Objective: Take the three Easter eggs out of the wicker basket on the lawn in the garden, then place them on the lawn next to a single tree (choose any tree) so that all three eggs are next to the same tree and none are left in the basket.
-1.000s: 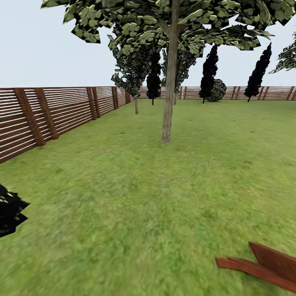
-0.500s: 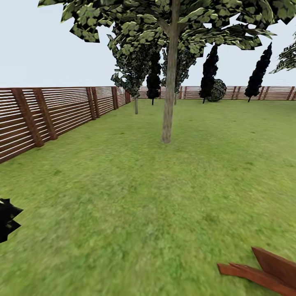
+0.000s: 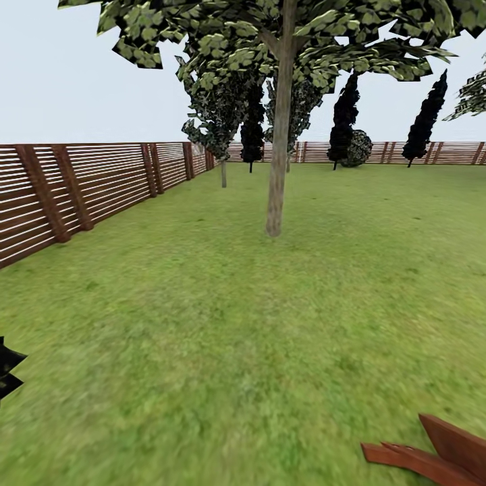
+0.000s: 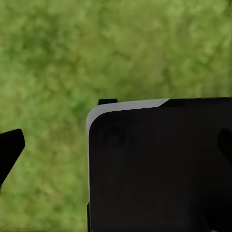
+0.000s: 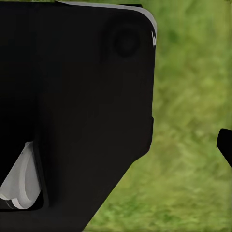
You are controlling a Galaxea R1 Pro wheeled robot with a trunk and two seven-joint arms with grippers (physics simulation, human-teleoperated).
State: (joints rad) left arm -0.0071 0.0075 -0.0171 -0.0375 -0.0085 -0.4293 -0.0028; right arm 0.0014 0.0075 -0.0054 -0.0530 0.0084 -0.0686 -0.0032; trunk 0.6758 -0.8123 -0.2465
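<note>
Tall tree, straight grey-brown mottled trunk (image 3: 275,175): dead ahead across flat green lawn (image 3: 223,337), well apart from the robot. Eggs, basket: unlocated. Pincer states (both arms): cannot tell.

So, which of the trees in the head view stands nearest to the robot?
The tall tree with the straight grey-brown trunk, mid-lawn. Its base sits lowest in the picture; the smaller leafy tree and the dark cypresses stand back near the fence.

Lawn (image 3: 202,337): matt, rough mottled grass. Tree (image 3: 277,169) trunk: mottled grey-brown bark, rough, dull. Fence (image 3: 101,179): brown slatted wood, matt. Reddish-brown planks (image 3: 432,455) near my base: smooth wood look. My wrist housings (image 4: 159,169) (image 5: 72,111): black, smooth, matt plastic look, pale edge trim.
</note>
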